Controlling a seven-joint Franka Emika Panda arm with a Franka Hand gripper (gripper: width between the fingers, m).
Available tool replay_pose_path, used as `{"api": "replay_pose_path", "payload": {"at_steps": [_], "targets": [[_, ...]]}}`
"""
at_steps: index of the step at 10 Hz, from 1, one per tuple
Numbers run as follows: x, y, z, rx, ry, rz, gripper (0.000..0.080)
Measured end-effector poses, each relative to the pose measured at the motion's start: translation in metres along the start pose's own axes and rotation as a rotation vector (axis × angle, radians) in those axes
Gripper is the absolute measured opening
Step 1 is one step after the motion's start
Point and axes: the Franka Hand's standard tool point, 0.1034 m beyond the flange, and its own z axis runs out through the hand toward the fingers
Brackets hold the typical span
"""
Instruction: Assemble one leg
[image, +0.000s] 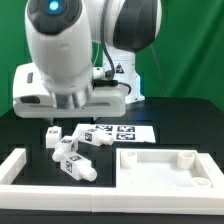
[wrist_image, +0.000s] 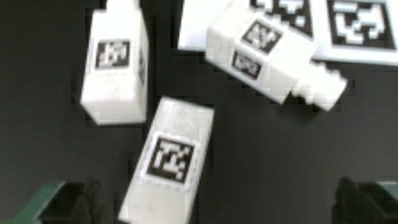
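Observation:
Several white legs with black-and-white tags lie on the black table. In the wrist view three show: one leg (wrist_image: 169, 150) lies lengthwise nearest the gripper, closer to one finger (wrist_image: 71, 203) than to the other, a second leg (wrist_image: 116, 65) lies beyond it, and a third leg (wrist_image: 267, 55) with a threaded end lies slanted by the marker board (wrist_image: 329, 25). My gripper (wrist_image: 222, 205) is open and empty, hovering above the nearest leg. In the exterior view the gripper (image: 75, 108) hangs above the cluster of legs (image: 68, 150).
The large white square tabletop (image: 165, 165) with raised rim lies at the exterior view's right front. A white angled block (image: 15, 165) sits at the left front. The marker board (image: 128, 130) lies behind the legs. A green backdrop stands behind the arm.

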Motion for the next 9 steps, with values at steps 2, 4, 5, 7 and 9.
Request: {"api": "replay_pose_path", "payload": {"at_steps": [2, 4, 5, 7, 9], "targets": [[-0.001, 0.003, 0.004, 0.001, -0.028, -0.001, 0.0649], [-0.014, 0.033, 0.020, -0.006, -0.072, 0.015, 0.0649], [-0.020, 0.046, 0.031, -0.010, -0.088, 0.034, 0.0649], [-0.023, 0.051, 0.039, -0.006, -0.098, 0.064, 0.0649], [-0.023, 0.051, 0.039, -0.006, -0.098, 0.064, 0.0649]]}}
